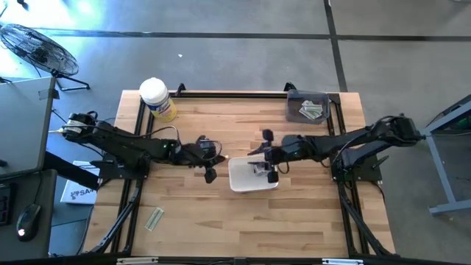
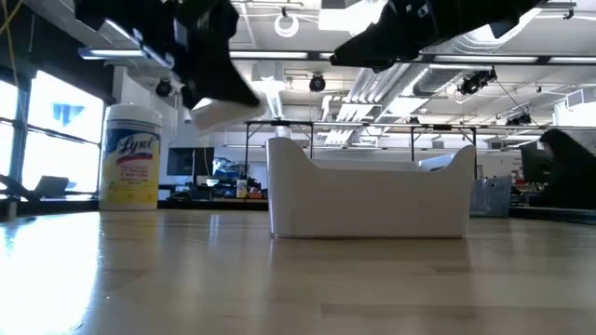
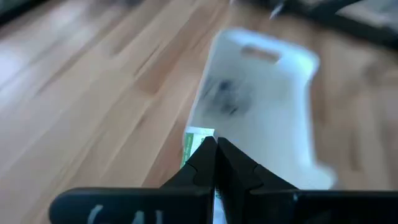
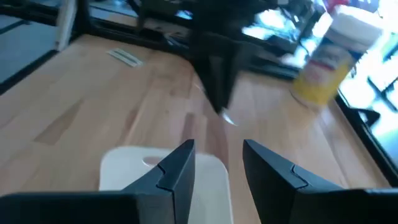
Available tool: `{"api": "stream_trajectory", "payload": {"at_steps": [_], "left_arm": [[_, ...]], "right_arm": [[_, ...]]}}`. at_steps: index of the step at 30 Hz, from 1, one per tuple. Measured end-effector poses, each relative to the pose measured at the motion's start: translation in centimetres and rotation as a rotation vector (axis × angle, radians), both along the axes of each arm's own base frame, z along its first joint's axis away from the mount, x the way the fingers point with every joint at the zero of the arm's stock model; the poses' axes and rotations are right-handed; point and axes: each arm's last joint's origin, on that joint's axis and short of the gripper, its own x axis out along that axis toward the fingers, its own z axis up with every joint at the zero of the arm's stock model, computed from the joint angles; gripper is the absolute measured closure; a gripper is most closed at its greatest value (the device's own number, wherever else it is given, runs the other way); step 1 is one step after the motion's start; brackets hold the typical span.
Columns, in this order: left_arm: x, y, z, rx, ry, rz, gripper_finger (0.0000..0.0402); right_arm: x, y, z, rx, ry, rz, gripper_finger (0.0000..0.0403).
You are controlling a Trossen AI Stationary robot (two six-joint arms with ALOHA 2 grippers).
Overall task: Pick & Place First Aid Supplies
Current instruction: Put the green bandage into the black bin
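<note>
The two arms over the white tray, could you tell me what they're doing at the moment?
The left hand is shut on a narrow greenish-white packet and holds it above the table beside the white tray, not yet over it. The right hand hangs open above the tray. More packets lie in the grey bin, and one lies loose on the table.

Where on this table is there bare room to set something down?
Bare wood runs along the near edge, between the lone strip packet and the right corner, below the white tray. More lies between the yellow canister and the grey bin of packets. The middle is crowded: left hand and right hand at the tray.
</note>
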Motion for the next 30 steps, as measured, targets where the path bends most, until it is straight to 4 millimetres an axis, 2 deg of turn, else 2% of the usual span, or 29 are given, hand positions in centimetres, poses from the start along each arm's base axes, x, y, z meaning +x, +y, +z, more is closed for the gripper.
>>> {"api": "stream_trajectory", "payload": {"at_steps": [7,12,16,20,23,26,30], "left_arm": [[1.1,0.6,1.9,0.039,-0.199,-0.127,0.0396],[1.4,0.7,2.8,0.071,-0.292,-0.152,0.0396],[1.7,0.6,3.6,0.077,-0.38,-0.188,0.0396],[2.4,0.3,3.5,0.06,-0.44,-0.252,0.0396],[3.0,0.2,2.9,0.061,-0.45,-0.25,0.0396],[3.4,0.3,2.7,0.077,-0.467,-0.229,0.0396],[3.4,0.4,2.9,0.081,-0.493,-0.235,0.0396]], "right_arm": [[1.1,0.3,-0.8,-0.068,-0.026,0.046,0.0248],[2.0,-0.1,-1.4,-0.092,-0.073,0.039,0.0212],[3.0,-0.7,-1.9,-0.148,-0.13,0.032,0.0204],[3.5,-1.1,-1.9,-0.18,-0.193,0.037,0.0204],[3.5,-0.9,-1.5,-0.156,-0.238,0.134,0.0204],[3.5,-0.6,-1.5,-0.126,-0.242,0.232,0.0204],[3.4,-0.6,-1.9,-0.094,-0.203,0.222,0.0204]]}}
